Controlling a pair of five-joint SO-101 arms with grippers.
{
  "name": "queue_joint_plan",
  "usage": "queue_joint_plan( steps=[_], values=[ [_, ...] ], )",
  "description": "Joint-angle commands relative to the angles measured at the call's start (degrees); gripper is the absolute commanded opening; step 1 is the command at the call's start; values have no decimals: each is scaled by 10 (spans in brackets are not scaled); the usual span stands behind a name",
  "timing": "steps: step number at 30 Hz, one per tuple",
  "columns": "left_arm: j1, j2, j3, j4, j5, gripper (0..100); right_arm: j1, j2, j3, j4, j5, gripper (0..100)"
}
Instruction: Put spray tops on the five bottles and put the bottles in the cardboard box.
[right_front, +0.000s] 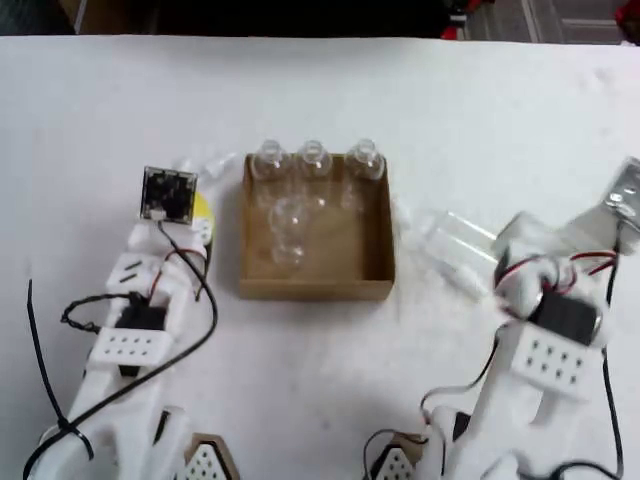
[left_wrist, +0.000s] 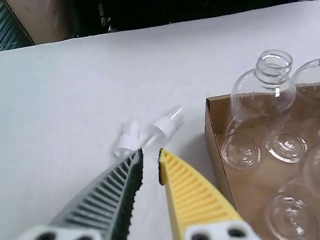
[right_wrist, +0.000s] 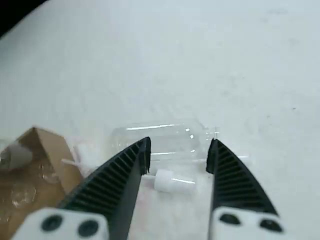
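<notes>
straddling a lying clear plastic bottle (right_wrist: 160, 136), the right gripper (right_wrist: 177, 147) is spread, likely to grasp it; the left gripper (left_wrist: 151, 157), narrowly parted, points at 2 white spray tops (left_wrist: 165, 125).

We log the left gripper (left_wrist: 151, 159): one finger grey (left_wrist: 107, 200), one yellow (left_wrist: 190, 200), both ribbed. The right gripper (right_wrist: 179, 149) has black ribbed fingers (right_wrist: 112, 182). We see clear bottles (left_wrist: 260, 95), white spray tops (left_wrist: 167, 125), a plain brown cardboard box (right_front: 315, 288) and a white table (right_front: 100, 110).

White table (right_front: 320, 90) w/ cardboard box (right_front: 315, 288); bottle (right_wrist: 165, 137) on side; spray tops (left_wrist: 165, 126).
</notes>
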Motion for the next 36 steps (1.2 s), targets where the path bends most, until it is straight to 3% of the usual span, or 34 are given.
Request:
queue_joint_plan(
  steps=[1,12,19,36],
  values=[
    [8,-19,-4,-13,3,64,29,66,-33,-33,-100,166],
    [9,-19,-4,-13,3,64,29,212,-36,-164,-201,166],
    [9,-19,-4,-13,3,64,29,285,-38,-176,-201,166],
    [9,-19,-3,-12,3,64,48,293,-16,-180,-208,163]
  ],
)
